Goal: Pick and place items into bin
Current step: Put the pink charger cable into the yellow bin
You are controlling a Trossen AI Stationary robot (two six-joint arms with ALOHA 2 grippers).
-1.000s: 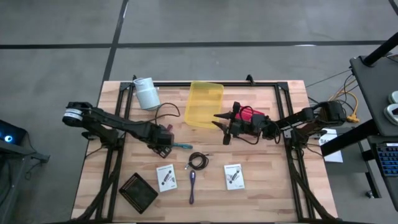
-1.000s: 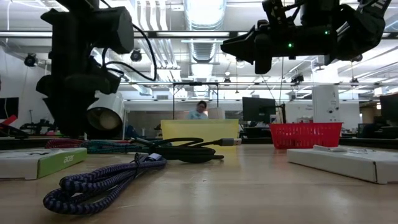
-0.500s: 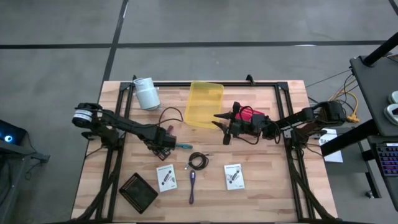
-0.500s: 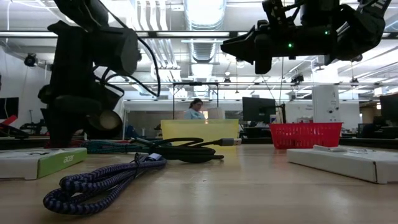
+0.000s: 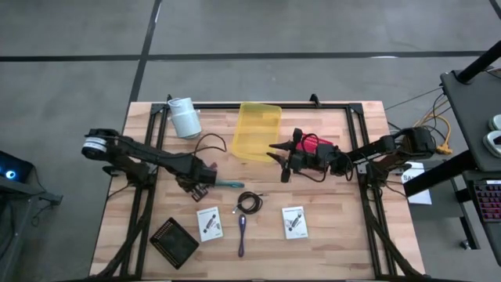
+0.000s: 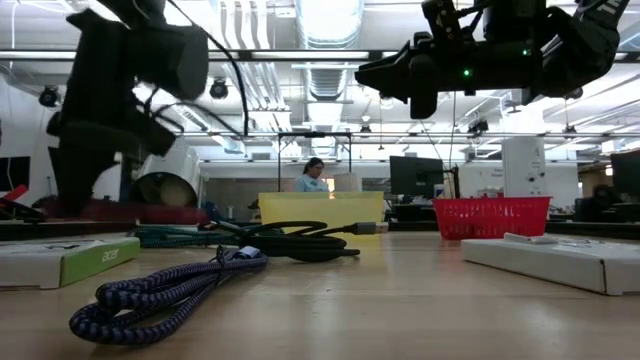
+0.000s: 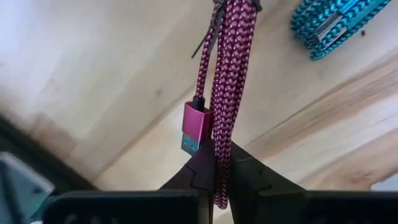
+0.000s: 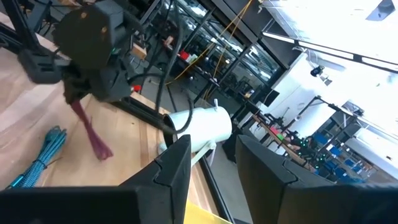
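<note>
Wood table [image 5: 344,235], "acer" box [image 6: 62,262], left fingers [image 7: 200,167] pinching magenta cable [image 7: 229,74]

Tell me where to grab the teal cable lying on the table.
Grip the teal cable across the middle of its folded bundle, coming straight down from above. It lies flat as a narrow bunch of strands, so closing across its short width should catch them all.

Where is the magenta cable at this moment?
The magenta cable is pinched in the left gripper, dangling above the table's left-centre in the high view, beside the teal cable lying on the wood.
</note>
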